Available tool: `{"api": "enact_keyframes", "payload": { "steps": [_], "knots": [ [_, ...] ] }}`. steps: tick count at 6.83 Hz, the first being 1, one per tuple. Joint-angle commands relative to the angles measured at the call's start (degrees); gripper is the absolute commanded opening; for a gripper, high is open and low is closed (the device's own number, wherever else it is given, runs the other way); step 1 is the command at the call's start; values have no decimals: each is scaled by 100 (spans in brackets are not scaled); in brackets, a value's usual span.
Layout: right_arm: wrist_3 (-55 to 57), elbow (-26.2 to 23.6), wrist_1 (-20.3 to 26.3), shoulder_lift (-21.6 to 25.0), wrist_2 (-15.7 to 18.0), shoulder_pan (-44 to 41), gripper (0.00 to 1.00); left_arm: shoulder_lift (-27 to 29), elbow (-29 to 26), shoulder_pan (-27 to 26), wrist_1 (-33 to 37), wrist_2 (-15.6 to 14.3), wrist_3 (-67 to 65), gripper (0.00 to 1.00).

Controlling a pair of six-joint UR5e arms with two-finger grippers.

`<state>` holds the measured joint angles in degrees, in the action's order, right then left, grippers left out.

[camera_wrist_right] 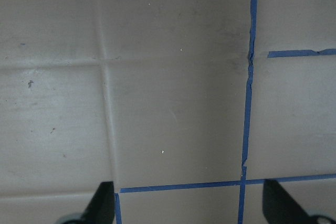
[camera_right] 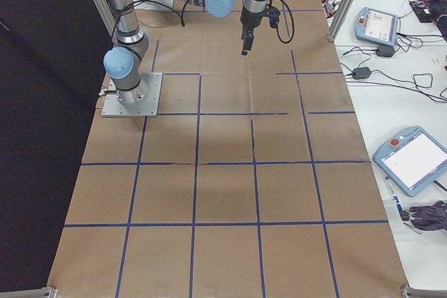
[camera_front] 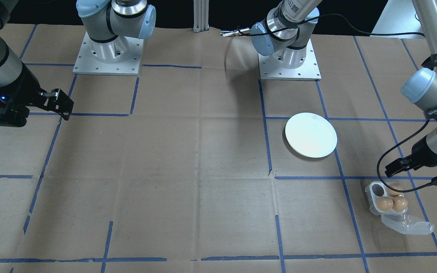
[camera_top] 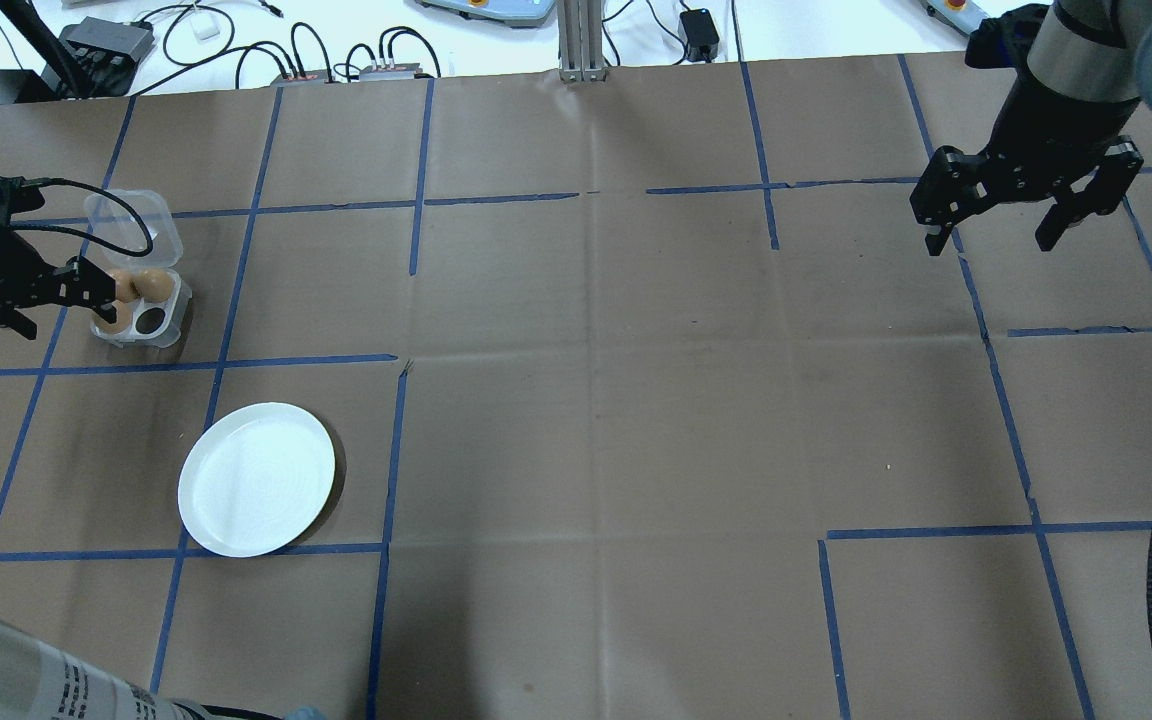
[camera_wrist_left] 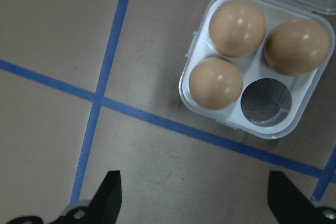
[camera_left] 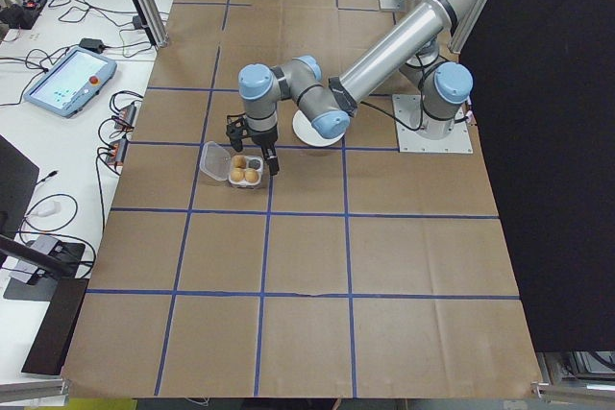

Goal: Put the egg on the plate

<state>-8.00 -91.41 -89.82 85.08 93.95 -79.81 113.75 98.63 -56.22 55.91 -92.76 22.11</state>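
Observation:
The white plate (camera_top: pixel 256 478) lies empty on the brown paper, also seen from the front as the plate (camera_front: pixel 311 135). Beyond it a clear egg carton (camera_top: pixel 136 300) stands with its lid folded back. The left wrist view shows three brown eggs in the carton (camera_wrist_left: pixel 294 116): one egg (camera_wrist_left: pixel 215 82) beside the empty cup (camera_wrist_left: pixel 266 102) and two more eggs (camera_wrist_left: pixel 237 27) behind. My left gripper (camera_wrist_left: pixel 197 203) hovers open and empty just beside the carton, seen from above as the left gripper (camera_top: pixel 46 300). My right gripper (camera_top: pixel 991 240) hangs open and empty far across the table.
Blue tape lines (camera_top: pixel 391 450) grid the paper-covered table. The carton's open lid (camera_front: pixel 408 224) lies flat on the side away from the plate. Two arm bases (camera_front: pixel 288 60) stand at the robot's edge. Cables and teach pendants (camera_right: pixel 415 158) lie off the table's far side.

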Motion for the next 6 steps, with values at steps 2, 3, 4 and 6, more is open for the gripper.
{"api": "enact_keyframes", "payload": {
  "steps": [2, 3, 4, 6],
  "knots": [
    [0, 0, 0, 0, 0, 0, 100, 559, -448, 6, -54, 109, 259, 99],
    [0, 0, 0, 0, 0, 0, 100, 648, -520, -20, -45, 65, 294, 99],
    [0, 0, 0, 0, 0, 0, 100, 692, -512, -38, -45, 126, 259, 95],
    [0, 0, 0, 0, 0, 0, 100, 710, -520, -47, -36, 152, 233, 94]
  ]
}}
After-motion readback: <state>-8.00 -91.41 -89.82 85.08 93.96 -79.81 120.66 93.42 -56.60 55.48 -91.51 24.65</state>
